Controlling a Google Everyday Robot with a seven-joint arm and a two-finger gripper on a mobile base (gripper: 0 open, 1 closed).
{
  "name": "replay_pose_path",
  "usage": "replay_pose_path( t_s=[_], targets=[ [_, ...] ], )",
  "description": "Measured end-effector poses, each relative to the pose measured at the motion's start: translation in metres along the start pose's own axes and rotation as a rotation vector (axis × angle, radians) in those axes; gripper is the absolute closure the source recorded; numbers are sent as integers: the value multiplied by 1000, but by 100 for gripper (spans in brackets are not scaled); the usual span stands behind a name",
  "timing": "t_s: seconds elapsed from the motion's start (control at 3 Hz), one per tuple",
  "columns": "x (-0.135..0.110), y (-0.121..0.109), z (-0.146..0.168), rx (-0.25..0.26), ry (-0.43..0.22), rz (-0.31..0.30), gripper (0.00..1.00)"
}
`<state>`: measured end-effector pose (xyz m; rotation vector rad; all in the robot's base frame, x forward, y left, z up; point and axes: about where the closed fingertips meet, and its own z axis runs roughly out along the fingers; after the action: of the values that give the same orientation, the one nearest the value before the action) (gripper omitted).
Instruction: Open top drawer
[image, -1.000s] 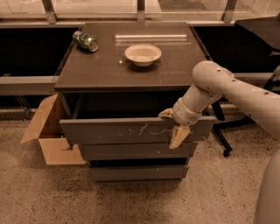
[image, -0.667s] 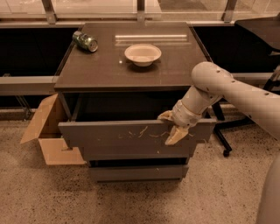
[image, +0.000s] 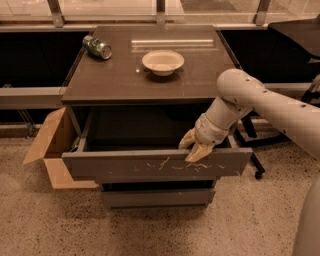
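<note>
The top drawer (image: 150, 165) of the dark cabinet stands pulled well out, its dark inside showing. Its flat grey-brown front bears whitish squiggly scratches right of centre. My gripper (image: 194, 146) sits at the drawer front's upper edge, right of centre. One tan finger (image: 199, 152) hangs down over the outside of the front and the other lies behind the edge, so the gripper is shut on the drawer front. My white arm reaches in from the right.
On the cabinet top (image: 115, 82) stand a white bowl (image: 163, 62) and a green can (image: 97, 47) lying on its side. An open cardboard box (image: 52, 150) sits on the floor at the left. An office chair base (image: 255, 160) is at the right. Narrower lower drawers (image: 159, 196) are shut.
The drawer has slid further out toward the camera, with my gripper moving along on its front edge.
</note>
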<state>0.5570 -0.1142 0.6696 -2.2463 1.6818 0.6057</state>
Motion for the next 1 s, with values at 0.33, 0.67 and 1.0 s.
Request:
replay_pose_path(
  t_s=[0.33, 0.67, 1.0],
  targets=[
    [-9, 16, 4, 6, -35, -4, 100],
    [-19, 41, 6, 51, -97, 11, 100],
    [-20, 62, 8, 95, -143, 46, 100]
  ],
)
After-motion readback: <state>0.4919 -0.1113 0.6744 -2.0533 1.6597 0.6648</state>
